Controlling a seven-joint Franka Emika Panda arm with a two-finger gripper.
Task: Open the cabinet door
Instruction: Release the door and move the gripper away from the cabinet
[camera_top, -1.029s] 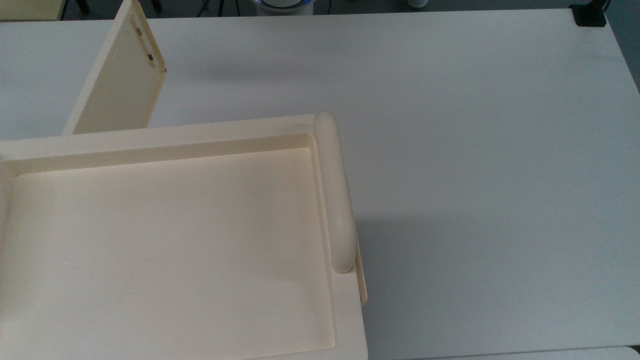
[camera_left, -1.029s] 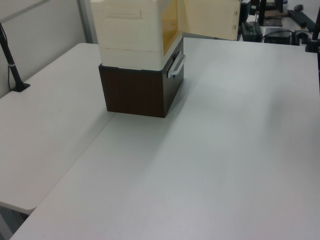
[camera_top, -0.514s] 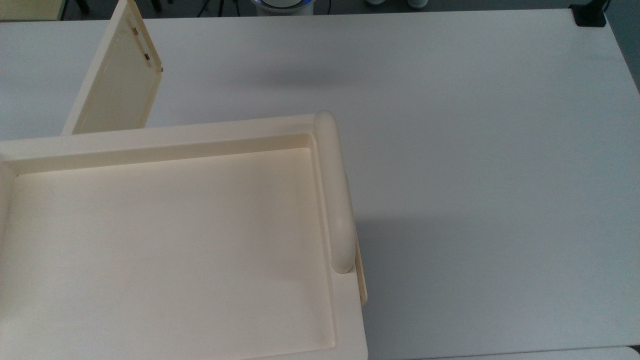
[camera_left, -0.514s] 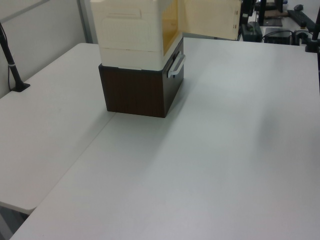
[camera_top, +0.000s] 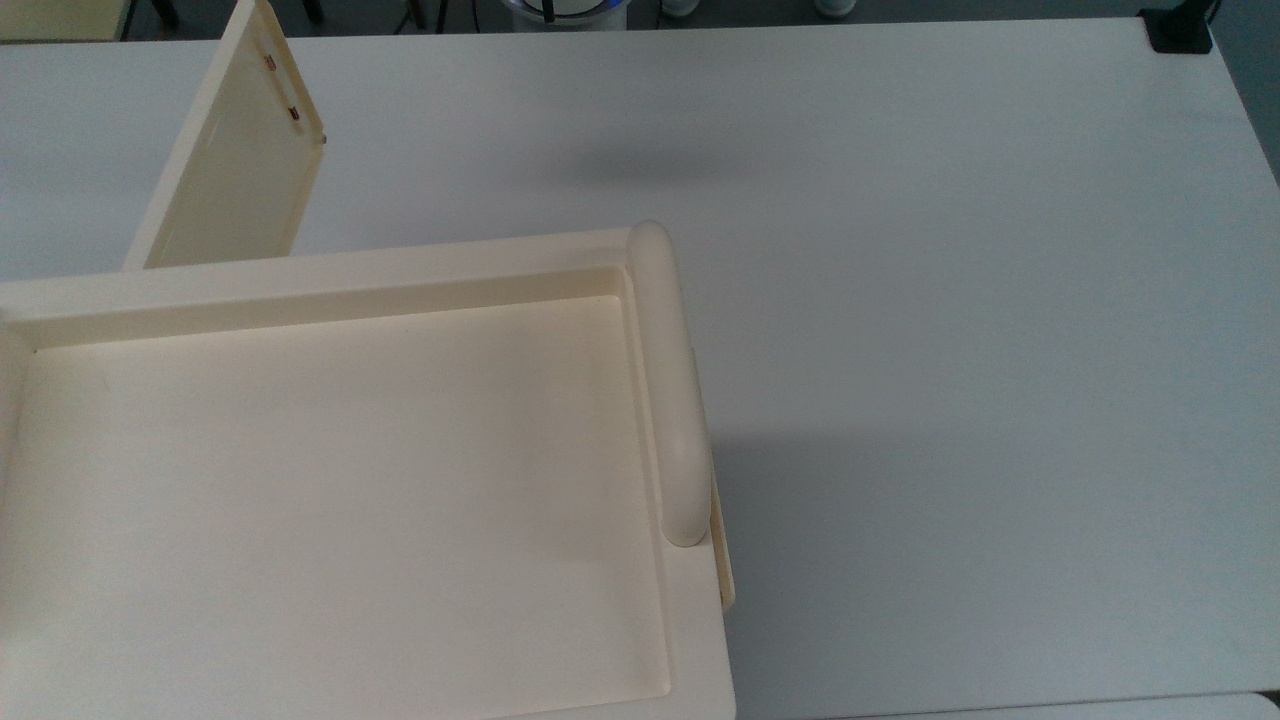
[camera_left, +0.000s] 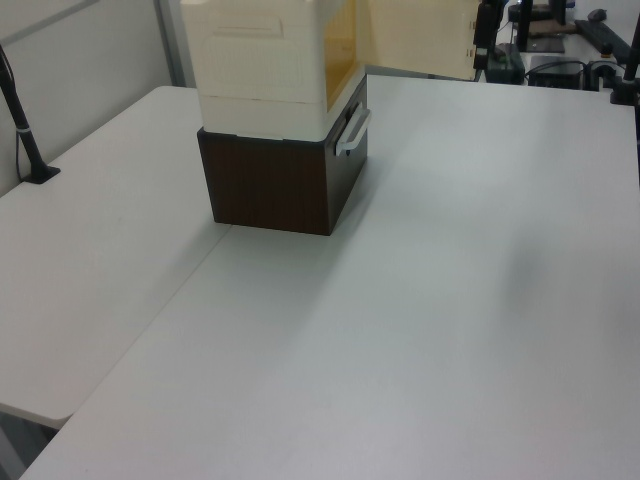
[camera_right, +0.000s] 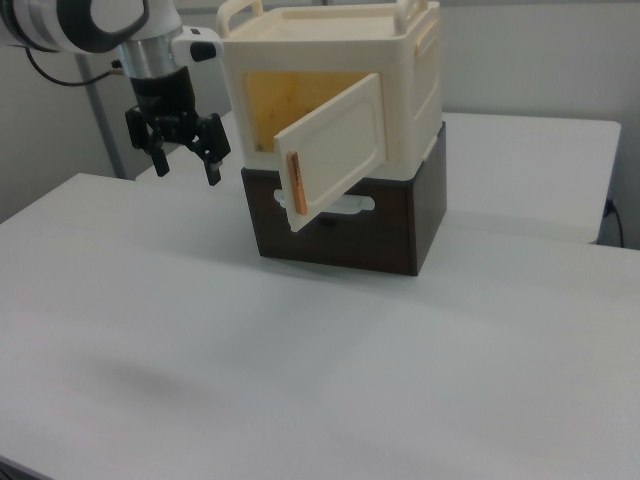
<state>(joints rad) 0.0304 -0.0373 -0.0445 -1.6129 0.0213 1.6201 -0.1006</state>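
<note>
My claw (camera_right: 185, 160) is hanging spread and empty above the surface (camera_right: 300, 380), apart from the cabinet door (camera_right: 335, 150), which is standing swung wide from the cabinet (camera_right: 395, 95). The right view is showing the dark box (camera_right: 390, 225) beneath; no lettering is readable.

A wide white table (camera_left: 420, 330) fills the room, a second one (camera_left: 80, 270) butting its edge; grey partition wall (camera_left: 70, 70) behind, even light.

The top view looks steeply down, close above the cabinet (camera_top: 330, 480). Left and right views stand farther off at opposite bench (camera_left: 450, 300) ends; all share the open cabinet door (camera_right: 335, 150).
</note>
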